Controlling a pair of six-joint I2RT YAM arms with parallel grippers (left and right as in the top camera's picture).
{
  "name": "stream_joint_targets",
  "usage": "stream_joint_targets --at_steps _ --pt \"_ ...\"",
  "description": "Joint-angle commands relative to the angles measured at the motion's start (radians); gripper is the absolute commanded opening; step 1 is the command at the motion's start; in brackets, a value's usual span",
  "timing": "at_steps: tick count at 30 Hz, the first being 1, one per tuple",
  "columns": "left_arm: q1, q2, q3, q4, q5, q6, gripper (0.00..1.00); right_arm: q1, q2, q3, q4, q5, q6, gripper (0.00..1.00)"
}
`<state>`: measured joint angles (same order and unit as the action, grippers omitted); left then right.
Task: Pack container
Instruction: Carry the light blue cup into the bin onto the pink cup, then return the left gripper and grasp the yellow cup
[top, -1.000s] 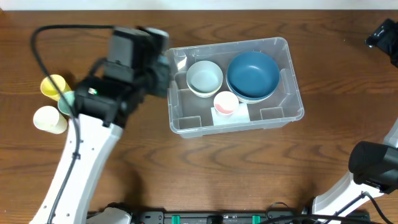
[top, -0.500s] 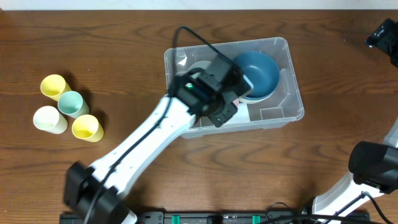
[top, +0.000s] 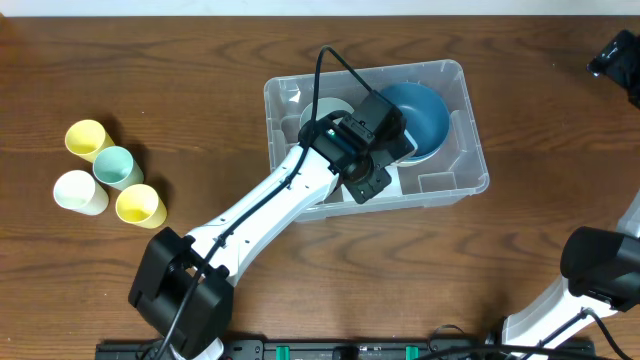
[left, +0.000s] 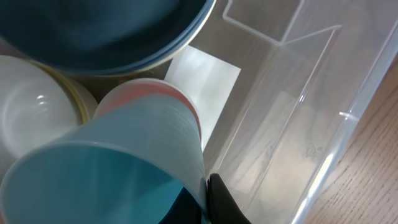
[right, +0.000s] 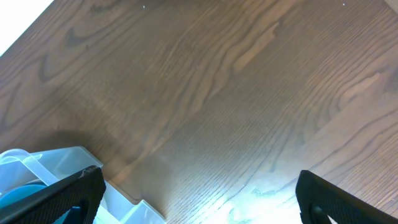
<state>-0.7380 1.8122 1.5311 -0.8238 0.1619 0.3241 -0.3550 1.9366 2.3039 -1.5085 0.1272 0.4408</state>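
Note:
The container (top: 472, 168), a large clear bin, holds a stack of blue bowls (top: 425, 112) and a cream bowl (top: 318, 108). My left gripper (top: 372, 160) hangs over the bin's front middle, shut on the wall of a pale blue cup (left: 118, 168). One black finger (left: 221, 200) presses the cup's outside. Directly under that cup stands a pink-rimmed cup (left: 158, 93) on the white label (left: 208, 78), beside the blue bowls (left: 106, 31). My right gripper (right: 199, 208) is open over bare table, far right of the bin.
Several cups stand at the table's left: a yellow one (top: 86, 138), a mint one (top: 115, 166), a cream one (top: 79, 192) and another yellow one (top: 140, 205). The bin's corner (right: 43, 168) shows in the right wrist view.
My left arm swung right from beside the cups to over the container, carrying the pale blue cup, then edged slightly further in. The right arm stayed still.

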Motion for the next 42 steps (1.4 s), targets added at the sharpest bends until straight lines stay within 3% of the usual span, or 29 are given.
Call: stream_joint_targets --at_steps 1,3,4,7,18,26,30,35,42 --pt "-0.001 -0.002 0.000 0.009 0.006 0.024 0.11 -0.004 0.008 -0.002 -0.003 0.003 0.015 0.99" --pt "0.000 -0.002 0.000 0.011 0.000 0.024 0.48 -0.004 0.008 -0.002 -0.003 0.003 0.015 0.99" --pt "0.000 -0.002 0.000 0.011 -0.016 0.023 0.61 -0.004 0.008 -0.002 -0.003 0.003 0.015 0.99" --pt "0.000 -0.002 0.000 0.006 -0.097 0.019 0.74 -0.004 0.008 -0.002 -0.003 0.003 0.015 0.99" --pt "0.091 -0.181 0.007 -0.036 -0.364 -0.187 0.76 -0.004 0.008 -0.002 -0.003 0.003 0.015 0.99" --pt "0.366 -0.377 0.006 -0.087 -0.365 -0.391 0.77 -0.004 0.008 -0.002 -0.003 0.003 0.015 0.99" --pt "0.530 -0.372 0.002 -0.162 -0.365 -0.443 0.77 -0.004 0.008 -0.002 -0.003 0.003 0.015 0.99" --pt "0.705 -0.306 -0.031 -0.344 -0.365 -0.603 0.77 -0.004 0.008 -0.002 -0.003 0.003 0.015 0.99" --pt "0.811 -0.222 -0.133 -0.407 -0.330 -0.660 0.77 -0.004 0.008 -0.002 -0.003 0.003 0.015 0.99"
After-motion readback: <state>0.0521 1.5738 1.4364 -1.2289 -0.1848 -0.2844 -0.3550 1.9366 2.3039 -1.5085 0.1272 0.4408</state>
